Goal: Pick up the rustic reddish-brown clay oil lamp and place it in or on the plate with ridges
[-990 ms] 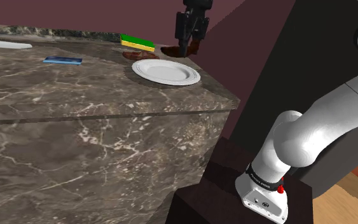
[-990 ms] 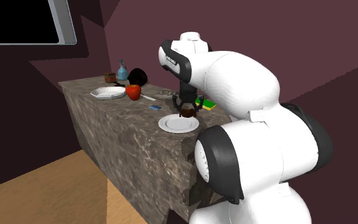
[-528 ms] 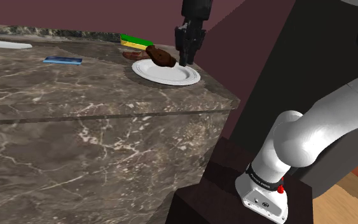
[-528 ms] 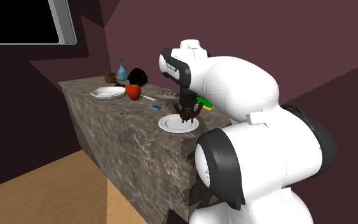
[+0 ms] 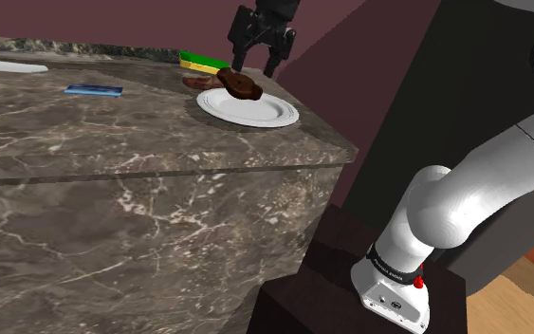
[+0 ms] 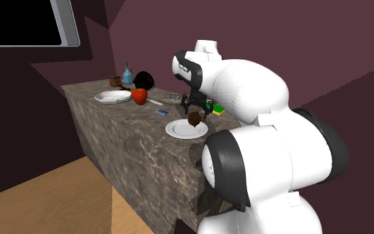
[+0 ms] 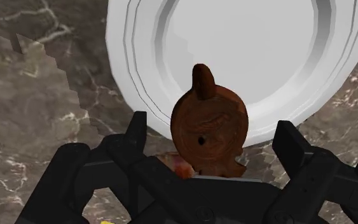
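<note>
Lying on rim of white plate (image 5: 267,112), brown oil lamp (image 5: 240,85) (untouched), end effector (image 5: 255,64) spread.

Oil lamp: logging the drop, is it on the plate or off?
On: the oil lamp rests on the white plate, at its rim; the open claw stands apart.

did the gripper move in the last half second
Yes: against the white plate, the gripper rose and shifted toward the shoulder view's left, opening off the brown oil lamp.
</note>
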You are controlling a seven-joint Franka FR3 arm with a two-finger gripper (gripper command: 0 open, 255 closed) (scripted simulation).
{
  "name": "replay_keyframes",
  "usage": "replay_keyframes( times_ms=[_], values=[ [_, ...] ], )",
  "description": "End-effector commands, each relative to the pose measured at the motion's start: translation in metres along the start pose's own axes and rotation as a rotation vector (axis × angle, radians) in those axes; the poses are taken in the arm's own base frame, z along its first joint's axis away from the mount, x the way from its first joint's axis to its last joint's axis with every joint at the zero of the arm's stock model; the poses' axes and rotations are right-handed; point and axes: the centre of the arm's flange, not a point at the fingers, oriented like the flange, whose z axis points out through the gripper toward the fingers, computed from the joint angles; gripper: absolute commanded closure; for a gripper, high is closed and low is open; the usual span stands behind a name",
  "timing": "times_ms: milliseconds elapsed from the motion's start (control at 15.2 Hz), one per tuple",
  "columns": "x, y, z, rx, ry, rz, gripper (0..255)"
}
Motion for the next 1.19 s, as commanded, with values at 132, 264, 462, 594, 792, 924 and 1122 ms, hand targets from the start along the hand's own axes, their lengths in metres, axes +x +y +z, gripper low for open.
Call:
replay_keyframes(
  times_ms=[132,264,462,594,792,924,1122],
  values=[
    [0.001,0.0,0.02,0.005,0.006,0.007,0],
    [0.001,0.0,0.034,0.005,0.006,0.007,0],
    [0.001,0.0,0.034,0.005,0.006,0.007,0],
    [0.001,0.0,0.034,0.005,0.006,0.007,0],
    [0.001,0.0,0.034,0.005,0.006,0.007,0],
    [0.001,0.0,0.034,0.005,0.006,0.007,255],
    [0.002,-0.001,0.034,0.005,0.006,0.007,255]
  ],
)
